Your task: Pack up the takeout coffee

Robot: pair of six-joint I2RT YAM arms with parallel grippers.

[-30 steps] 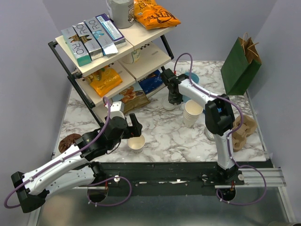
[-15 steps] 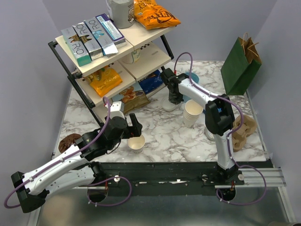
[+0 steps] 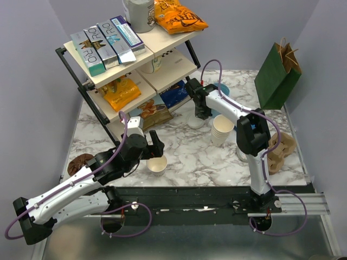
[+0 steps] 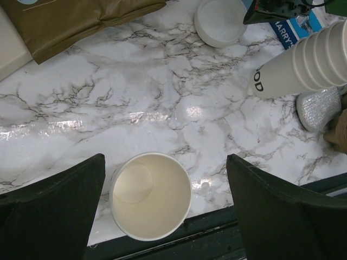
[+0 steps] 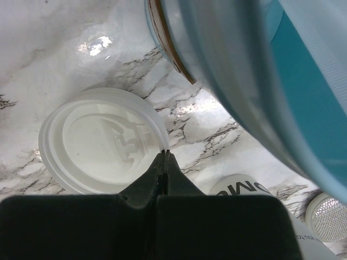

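A lidless small cream paper cup (image 3: 157, 164) stands upright near the table's front edge. My left gripper (image 3: 156, 155) is open just above it, and in the left wrist view the cup (image 4: 150, 196) sits between the wide-apart jaws of that gripper (image 4: 165, 162), nearer the left one and touching neither. A round white plastic lid (image 3: 194, 122) lies flat on the marble. My right gripper (image 5: 164, 153) is shut with its tips pinching the right rim of the lid (image 5: 100, 143). A cup topped with a lid shows in no view.
A tall stack of cream cups (image 3: 221, 129) leans beside the right arm. A light blue cup (image 3: 221, 89) stands just behind the right gripper. A green paper bag (image 3: 277, 76) is at the far right, a cardboard cup carrier (image 3: 279, 151) at the right edge, a snack shelf (image 3: 124, 70) at the far left.
My right gripper has shifted slightly away from the arm bases at the lid. The left arm and the cup have not moved.
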